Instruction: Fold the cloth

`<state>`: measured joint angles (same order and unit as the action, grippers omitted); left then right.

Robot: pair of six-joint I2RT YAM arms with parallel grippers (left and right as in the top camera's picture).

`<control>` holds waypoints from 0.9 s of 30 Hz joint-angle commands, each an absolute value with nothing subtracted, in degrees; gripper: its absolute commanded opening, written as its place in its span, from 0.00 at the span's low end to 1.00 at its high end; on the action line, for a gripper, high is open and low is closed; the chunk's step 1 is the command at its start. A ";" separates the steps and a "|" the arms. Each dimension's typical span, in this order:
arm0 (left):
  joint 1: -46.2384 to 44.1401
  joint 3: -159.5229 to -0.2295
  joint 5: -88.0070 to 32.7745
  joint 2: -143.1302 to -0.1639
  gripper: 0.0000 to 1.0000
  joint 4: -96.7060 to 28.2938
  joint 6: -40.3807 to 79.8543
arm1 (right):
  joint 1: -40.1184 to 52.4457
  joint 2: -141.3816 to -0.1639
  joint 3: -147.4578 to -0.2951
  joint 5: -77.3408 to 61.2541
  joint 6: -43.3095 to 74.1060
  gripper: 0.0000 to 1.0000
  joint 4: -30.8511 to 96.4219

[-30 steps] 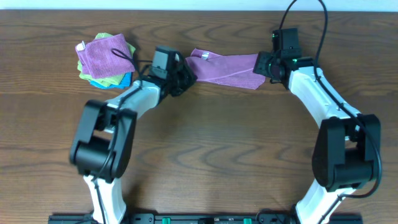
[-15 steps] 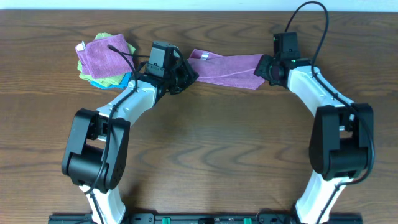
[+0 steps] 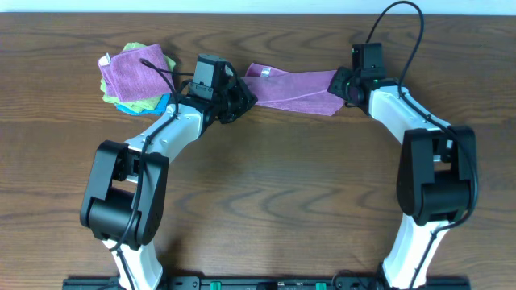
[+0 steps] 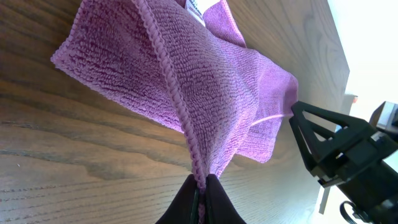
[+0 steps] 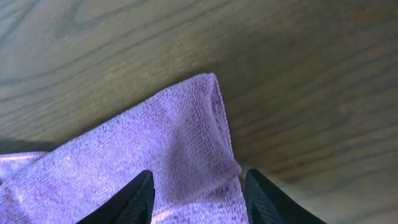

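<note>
Left gripper [image 4: 201, 190] clamped on cloth [image 4: 186, 81] hem, cloth stretching ahead of it. Right gripper [image 5: 198, 186] apart, straddling the far corner; should close squarely on that corner before lifting both ends together.

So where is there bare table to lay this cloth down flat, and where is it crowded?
Widest free patch: the middle of the table, bordered by left arm, right arm and, farther back, the purple cloth. Outside each arm is bare too. Crowded along the far edge: the pile of cloths, left claw, the cloth and right claw in a row.
</note>
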<state>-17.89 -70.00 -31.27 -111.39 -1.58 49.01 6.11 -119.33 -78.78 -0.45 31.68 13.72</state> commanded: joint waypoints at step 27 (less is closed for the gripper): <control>-12.71 -70.41 -38.30 -104.01 0.06 -5.85 46.19 | 6.61 -105.67 -78.94 -2.46 25.26 0.01 26.50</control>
